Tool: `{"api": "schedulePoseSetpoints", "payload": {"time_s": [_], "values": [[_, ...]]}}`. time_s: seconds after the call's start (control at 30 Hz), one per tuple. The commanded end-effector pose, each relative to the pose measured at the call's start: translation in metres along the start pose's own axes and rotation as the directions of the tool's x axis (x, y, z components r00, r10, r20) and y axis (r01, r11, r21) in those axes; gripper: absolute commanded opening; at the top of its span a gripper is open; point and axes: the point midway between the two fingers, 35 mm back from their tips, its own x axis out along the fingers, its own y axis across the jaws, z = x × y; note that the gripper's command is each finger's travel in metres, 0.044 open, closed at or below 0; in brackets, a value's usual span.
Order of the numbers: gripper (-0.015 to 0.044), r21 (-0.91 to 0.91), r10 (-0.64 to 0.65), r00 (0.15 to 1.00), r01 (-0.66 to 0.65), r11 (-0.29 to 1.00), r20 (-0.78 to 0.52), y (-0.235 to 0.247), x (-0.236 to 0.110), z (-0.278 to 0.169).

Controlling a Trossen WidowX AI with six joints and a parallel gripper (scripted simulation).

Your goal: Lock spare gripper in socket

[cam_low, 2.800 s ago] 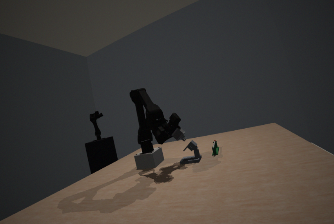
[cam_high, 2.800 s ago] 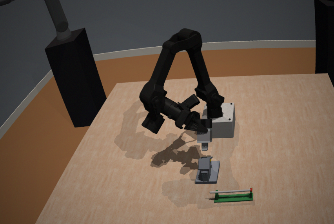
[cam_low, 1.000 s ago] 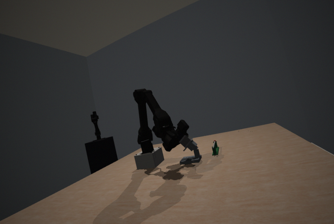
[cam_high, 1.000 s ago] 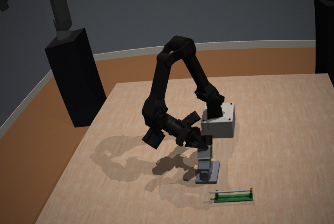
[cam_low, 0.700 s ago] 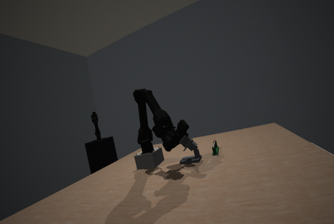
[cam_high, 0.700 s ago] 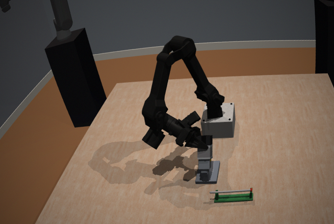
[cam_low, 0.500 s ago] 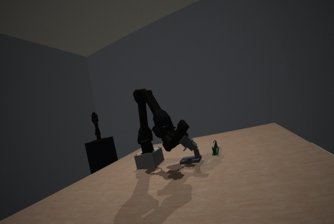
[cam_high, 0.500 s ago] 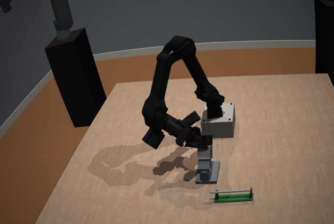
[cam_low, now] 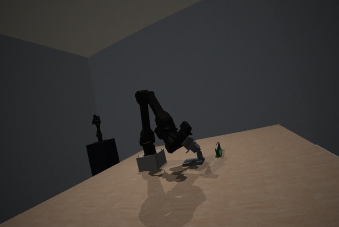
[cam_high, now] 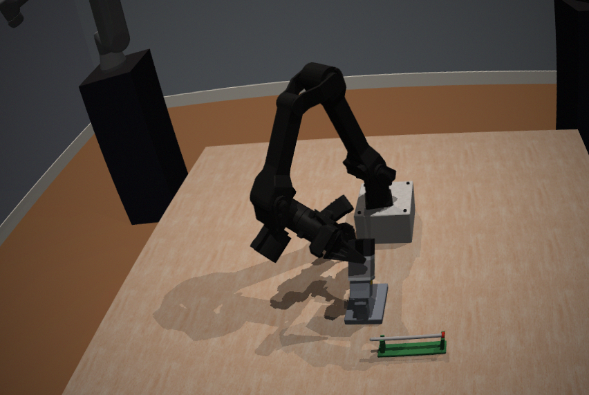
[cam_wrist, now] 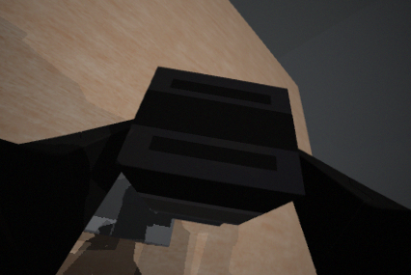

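Note:
The spare gripper [cam_high: 363,268] [cam_low: 197,149] sits at a slant, leaning back towards the arm's base, with its spigot down in the grey mount's tilted socket [cam_high: 360,293]. The mount's base plate [cam_high: 379,306] [cam_low: 191,161] lies flat on the table. My gripper [cam_high: 354,253] [cam_low: 189,142] [cam_wrist: 213,140] is open, with its fingers either side of the spare gripper's dark top block [cam_wrist: 212,145]. I cannot tell whether the fingers touch it. The grey lock pin [cam_high: 406,336] [cam_low: 217,143] with a red tip lies across a green cradle [cam_high: 411,348] [cam_low: 218,152], in front of the mount and to its right.
The arm's light grey base box [cam_high: 386,221] [cam_low: 150,161] stands just behind the mount. A black pedestal [cam_high: 133,142] [cam_low: 102,154] with another arm stands off the table at the back left. A second pedestal [cam_high: 571,61] stands at the back right.

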Motion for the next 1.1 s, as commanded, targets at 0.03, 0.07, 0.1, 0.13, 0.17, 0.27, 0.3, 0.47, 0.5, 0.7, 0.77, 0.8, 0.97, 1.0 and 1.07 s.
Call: {"api": "schedulePoseSetpoints", "payload": {"time_s": [0.03, 0.07, 0.1, 0.13, 0.17, 0.27, 0.3, 0.47, 0.5, 0.7, 0.77, 0.8, 0.97, 1.0, 1.07], "values": [[0.0440, 0.000, 0.001, 1.000, -0.001, 1.000, 0.001, 0.000, -0.005, 0.009], [0.0440, 0.001, 0.000, 1.000, 0.000, 1.000, 0.001, 0.000, -0.006, 0.011], [0.0440, 0.002, 0.000, 1.000, 0.000, 1.000, 0.002, 0.000, -0.007, 0.012], [0.0440, 0.002, -0.001, 1.000, 0.001, 1.000, 0.002, 0.000, -0.008, 0.014], [0.0440, 0.002, -0.001, 1.000, 0.001, 1.000, 0.002, 0.000, -0.009, 0.015], [0.0440, 0.003, -0.003, 1.000, 0.003, 1.000, 0.002, -0.001, -0.012, 0.020], [0.0440, 0.003, -0.003, 1.000, 0.003, 1.000, 0.003, -0.001, -0.013, 0.022], [0.0440, 0.006, -0.005, 1.000, 0.005, 1.000, 0.004, -0.002, -0.018, 0.030], [0.0440, 0.006, -0.005, 1.000, 0.005, 1.000, 0.004, -0.002, -0.019, 0.031], [0.0440, 0.009, -0.008, 1.000, 0.008, 1.000, 0.005, -0.002, -0.024, 0.041], [0.0440, 0.010, -0.008, 1.000, 0.008, 1.000, 0.006, -0.003, -0.026, 0.044], [0.0440, 0.011, -0.009, 1.000, 0.009, 1.000, 0.006, -0.003, -0.027, 0.046], [0.0440, 0.013, -0.011, 1.000, 0.011, 1.000, 0.007, -0.003, -0.032, 0.054], [0.0440, 0.014, -0.011, 1.000, 0.011, 1.000, 0.007, -0.003, -0.033, 0.055], [0.0440, 0.015, -0.012, 1.000, 0.012, 1.000, 0.008, -0.003, -0.035, 0.058]]}}
